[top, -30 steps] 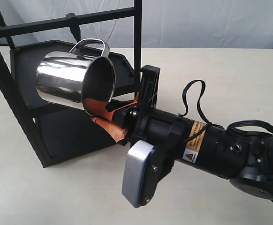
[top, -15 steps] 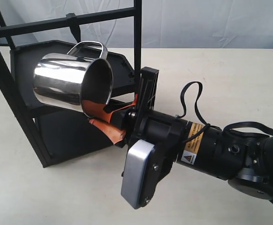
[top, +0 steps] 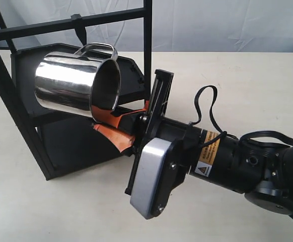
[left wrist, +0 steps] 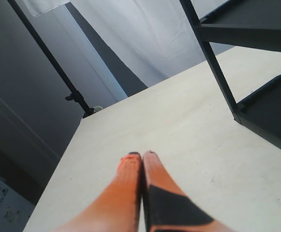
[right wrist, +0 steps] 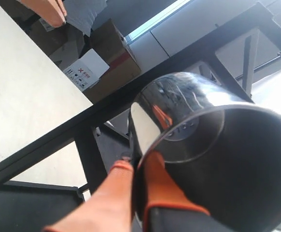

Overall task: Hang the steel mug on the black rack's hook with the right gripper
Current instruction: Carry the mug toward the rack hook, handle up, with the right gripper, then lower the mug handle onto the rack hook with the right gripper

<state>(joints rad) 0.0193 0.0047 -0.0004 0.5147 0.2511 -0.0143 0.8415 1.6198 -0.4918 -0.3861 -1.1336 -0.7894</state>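
The steel mug (top: pixel 73 85) hangs in the air on its side, mouth toward the arm and looped handle (top: pixel 98 48) uppermost. My right gripper (top: pixel 106 120) is shut on its rim, one orange pad inside and one outside, as the right wrist view shows (right wrist: pixel 138 162) on the steel mug (right wrist: pixel 213 140). The mug is in front of the black rack (top: pixel 15 116), above its upper shelf. The hook (top: pixel 80 31) juts down from the top crossbar, just above and left of the handle, apart from it. My left gripper (left wrist: pixel 141 155) is shut on nothing above the table.
The rack's post (left wrist: pixel 215 72) and lower shelf (left wrist: pixel 271 111) stand near the left gripper. A black cable loop (top: pixel 207 103) arcs off the right arm. Cardboard boxes (right wrist: pixel 109 53) sit beyond the table edge. A white curtain hangs behind the rack.
The right gripper has carried the mug slightly left and up toward the crossbar and rolled its wrist, bringing the handle nearer the hook. The grip has not changed.
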